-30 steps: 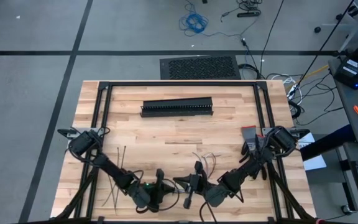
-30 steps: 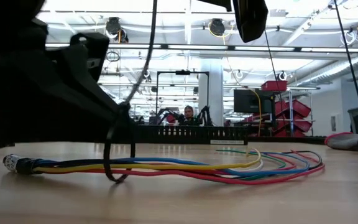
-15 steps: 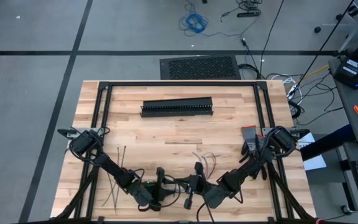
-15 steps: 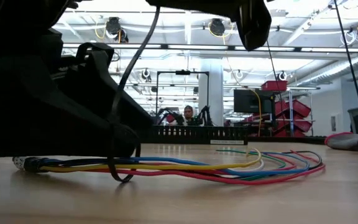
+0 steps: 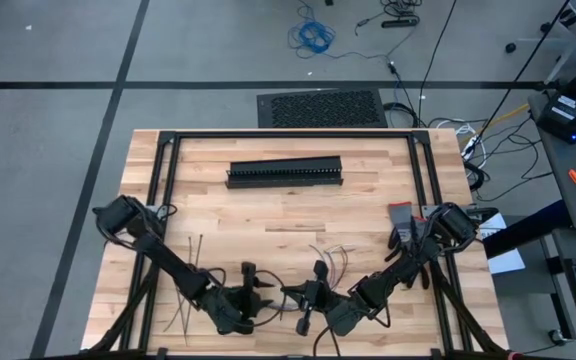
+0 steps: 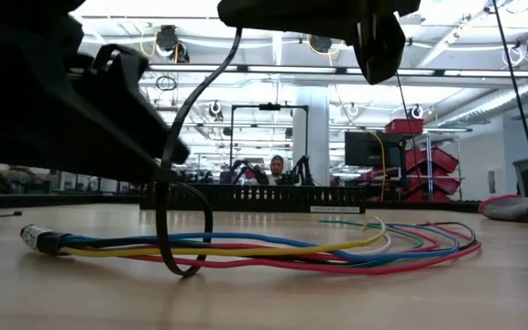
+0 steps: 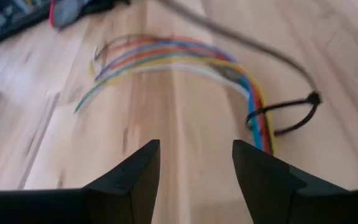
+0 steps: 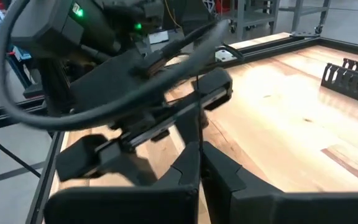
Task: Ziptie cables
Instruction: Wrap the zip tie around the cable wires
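The cables [image 6: 337, 246], a loose bundle of coloured wires, lie flat on the table near its front edge, with their free ends fanned out [image 5: 330, 255]. A black ziptie loop [image 6: 181, 229] stands around the bundle near its connector end [image 6: 37, 240], its bottom resting on the wood. The ziptie's tail [image 6: 204, 87] rises to my right gripper [image 5: 306, 296], which is shut on it. My left gripper [image 7: 196, 163] is open just to the left of the loop [image 7: 284, 115], touching nothing. My right gripper pinches the ziptie's thin tail [image 8: 198, 140] between its two shut fingers [image 8: 185, 171]. It holds the tail above the table, so the strip curves down from the fingers to the loop around the cables [image 6: 168, 174].
A long black slotted duct [image 5: 285, 172] lies across the far middle of the table. Several loose zipties [image 5: 190, 285] lie at the front left under my left arm. A grey and red object [image 5: 399, 215] lies at the right edge. A black frame [image 5: 163, 160] borders the tabletop.
My left gripper has opened, let go of the ziptie loop and drawn back up and toward the table's left edge. The loop stays around the cables and now stands more upright. My right gripper has kept hold of the tail.
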Controlling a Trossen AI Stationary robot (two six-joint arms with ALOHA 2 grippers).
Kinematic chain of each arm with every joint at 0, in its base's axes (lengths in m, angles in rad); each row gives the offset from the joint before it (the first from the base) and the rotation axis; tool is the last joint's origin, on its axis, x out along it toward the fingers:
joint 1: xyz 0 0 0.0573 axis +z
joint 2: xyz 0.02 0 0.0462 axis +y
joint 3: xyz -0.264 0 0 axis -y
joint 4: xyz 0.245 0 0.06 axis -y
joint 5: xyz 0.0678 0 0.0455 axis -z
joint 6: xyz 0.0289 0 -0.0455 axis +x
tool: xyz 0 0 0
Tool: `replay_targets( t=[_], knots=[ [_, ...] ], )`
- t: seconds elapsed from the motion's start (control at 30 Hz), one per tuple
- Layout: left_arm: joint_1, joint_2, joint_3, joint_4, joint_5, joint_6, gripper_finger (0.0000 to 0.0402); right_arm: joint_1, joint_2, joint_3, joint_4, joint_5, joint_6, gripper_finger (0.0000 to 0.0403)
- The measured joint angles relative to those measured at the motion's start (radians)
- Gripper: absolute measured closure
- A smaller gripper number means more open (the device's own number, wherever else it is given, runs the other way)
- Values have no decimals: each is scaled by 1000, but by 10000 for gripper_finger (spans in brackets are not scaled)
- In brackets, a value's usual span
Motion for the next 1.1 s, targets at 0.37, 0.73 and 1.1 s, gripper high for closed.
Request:
replay_targets(
  t=[0.37, 0.73, 1.1],
  knots=[
    [1, -74, 0, -97, -22, -221, 203, 0, 0, 0, -10, -1, 0, 403],
    [1, -76, 2, 128, -26, -271, 203, 0, 0, 0, -7, -1, 0, 403],
    [13, 52, 1, 357, -25, -220, 203, 18, 1, 0, 0, -1, -7, 403]
  ],
)
